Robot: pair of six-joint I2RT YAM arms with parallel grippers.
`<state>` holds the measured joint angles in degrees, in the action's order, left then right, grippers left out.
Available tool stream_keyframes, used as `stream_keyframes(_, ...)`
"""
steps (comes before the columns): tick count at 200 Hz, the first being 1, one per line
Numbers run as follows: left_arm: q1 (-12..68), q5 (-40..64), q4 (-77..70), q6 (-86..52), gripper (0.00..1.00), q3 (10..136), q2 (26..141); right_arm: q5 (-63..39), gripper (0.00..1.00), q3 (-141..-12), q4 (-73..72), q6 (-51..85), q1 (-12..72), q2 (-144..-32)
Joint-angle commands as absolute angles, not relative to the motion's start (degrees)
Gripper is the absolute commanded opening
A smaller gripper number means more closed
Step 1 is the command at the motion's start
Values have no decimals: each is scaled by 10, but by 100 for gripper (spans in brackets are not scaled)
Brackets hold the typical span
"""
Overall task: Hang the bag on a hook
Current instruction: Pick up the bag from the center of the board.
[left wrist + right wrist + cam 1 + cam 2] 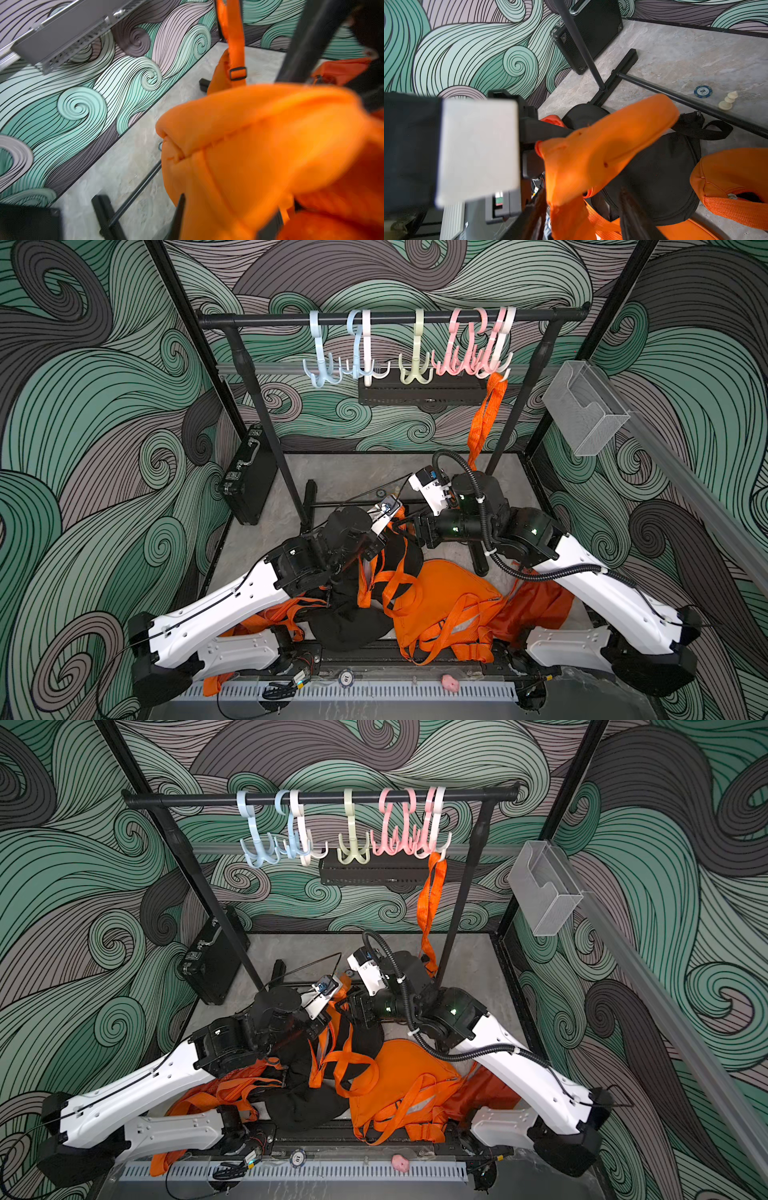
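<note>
An orange bag (440, 601) lay slumped on the table (353, 472) near the middle of its front edge, with thin webbing straps looped loosely over it. A broad padded strap (602, 149) of the same orange stood clear of the table, bent over in a hump. Pastel hooks (417, 348) in blue, white, green and pink hung in a row from a black rail (395, 317) over the back of the table; the white hook (503, 344) at the right end carried a long orange strap (482, 418) that ran down toward the back right corner.
</note>
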<state>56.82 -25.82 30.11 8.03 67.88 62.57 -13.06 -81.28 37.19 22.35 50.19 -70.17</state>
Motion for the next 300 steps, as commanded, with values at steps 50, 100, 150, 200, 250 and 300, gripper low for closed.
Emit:
stream_keyframes(50,562,-438,440,-70,0,845,691,-139,78,-577,94,290,521,-596)
stream_keyframes(100,551,-434,456,-87,0,866,693,-45,73,-475,-6,293,563,-629)
stream_keyframes(150,542,-437,457,-94,0,874,686,-25,68,-436,-94,294,614,-722)
stream_keyframes(200,536,-445,456,-98,0,871,677,1,60,-427,-153,294,652,-811)
stream_keyframes(250,529,-455,454,-105,0,856,662,36,58,-424,-184,252,653,-832)
stream_keyframes(300,515,-448,442,-114,0,845,648,43,49,-412,-226,246,658,-852)
